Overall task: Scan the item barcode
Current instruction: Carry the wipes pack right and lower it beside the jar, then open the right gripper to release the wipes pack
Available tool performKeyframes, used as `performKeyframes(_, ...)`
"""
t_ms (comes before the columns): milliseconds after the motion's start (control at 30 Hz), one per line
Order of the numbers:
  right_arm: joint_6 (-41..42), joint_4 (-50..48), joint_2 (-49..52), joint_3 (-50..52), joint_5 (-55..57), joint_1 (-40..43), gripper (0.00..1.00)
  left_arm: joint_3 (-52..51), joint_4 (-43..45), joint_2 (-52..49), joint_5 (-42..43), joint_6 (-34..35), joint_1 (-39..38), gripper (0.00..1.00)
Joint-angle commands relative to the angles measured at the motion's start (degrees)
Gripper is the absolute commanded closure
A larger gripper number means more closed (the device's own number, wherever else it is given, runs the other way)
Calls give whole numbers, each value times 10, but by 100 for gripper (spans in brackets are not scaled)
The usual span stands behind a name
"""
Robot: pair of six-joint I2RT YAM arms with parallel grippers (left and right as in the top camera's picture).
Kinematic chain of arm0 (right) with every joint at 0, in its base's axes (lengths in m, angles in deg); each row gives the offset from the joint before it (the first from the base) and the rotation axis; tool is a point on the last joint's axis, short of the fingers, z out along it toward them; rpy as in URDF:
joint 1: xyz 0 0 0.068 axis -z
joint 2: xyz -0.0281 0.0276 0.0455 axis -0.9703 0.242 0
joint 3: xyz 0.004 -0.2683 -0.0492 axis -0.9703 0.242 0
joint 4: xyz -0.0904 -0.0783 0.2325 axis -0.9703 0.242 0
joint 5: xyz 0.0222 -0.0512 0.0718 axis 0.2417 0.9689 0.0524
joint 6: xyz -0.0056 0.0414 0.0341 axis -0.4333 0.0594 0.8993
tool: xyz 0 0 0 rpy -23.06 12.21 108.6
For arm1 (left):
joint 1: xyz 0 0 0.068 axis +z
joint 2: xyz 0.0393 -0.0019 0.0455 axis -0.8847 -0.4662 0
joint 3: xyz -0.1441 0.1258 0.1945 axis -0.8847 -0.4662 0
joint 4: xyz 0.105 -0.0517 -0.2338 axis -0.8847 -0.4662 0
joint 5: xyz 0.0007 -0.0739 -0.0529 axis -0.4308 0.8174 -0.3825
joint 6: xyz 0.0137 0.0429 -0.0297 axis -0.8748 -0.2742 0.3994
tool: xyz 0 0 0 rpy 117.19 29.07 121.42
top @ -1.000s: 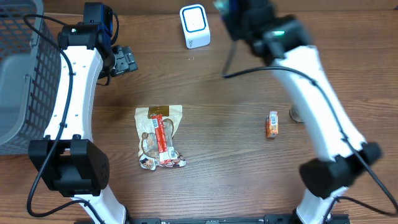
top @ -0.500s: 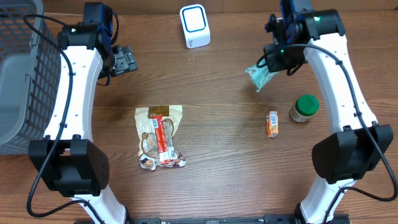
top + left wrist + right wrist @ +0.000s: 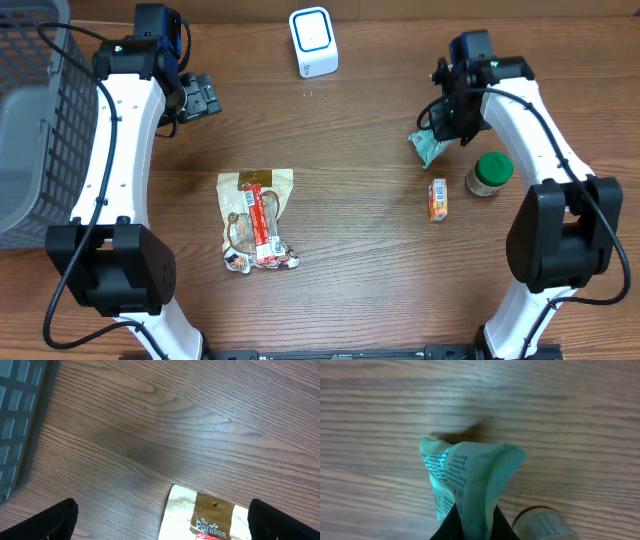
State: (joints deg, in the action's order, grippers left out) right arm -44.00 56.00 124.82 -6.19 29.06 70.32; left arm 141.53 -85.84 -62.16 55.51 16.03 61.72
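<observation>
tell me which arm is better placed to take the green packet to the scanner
Probably the right. The right gripper is shut on the green packet, and nothing lies between it and the scanner. The left gripper is open and holds nothing.

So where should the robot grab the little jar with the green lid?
Probably by its green lid, coming straight down from above. The jar stands upright and is round, so fingers can close on opposite sides. The orange packet lies near one side, so squeeze across the other way.
</observation>
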Motion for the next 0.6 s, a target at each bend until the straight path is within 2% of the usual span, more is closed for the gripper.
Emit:
performKeyframes(0, -6, -14, 2, 13, 37, -1, 91, 6, -1, 2, -7, -7, 1, 0)
performKeyframes(33, -6, -14, 2, 13, 38, -1, 89, 6, -1, 2, -7, -7, 1, 0)
performKeyframes(167, -6, -18, 2, 13, 38, -1, 61, 6, -1, 2, -7, -7, 1, 1)
performKeyframes(200, -6, -19, 2, 13, 38, -1, 51, 6, -1, 2, -7, -7, 1, 0)
performKeyframes(300, 20, -23, -1, 9, 38, -2, 37, 6, -1, 2, -7, -7, 1, 0)
performKeyframes(567, 113, 26, -74, -18, 28, -2, 33, 6, -1, 2, -7, -7, 1, 1)
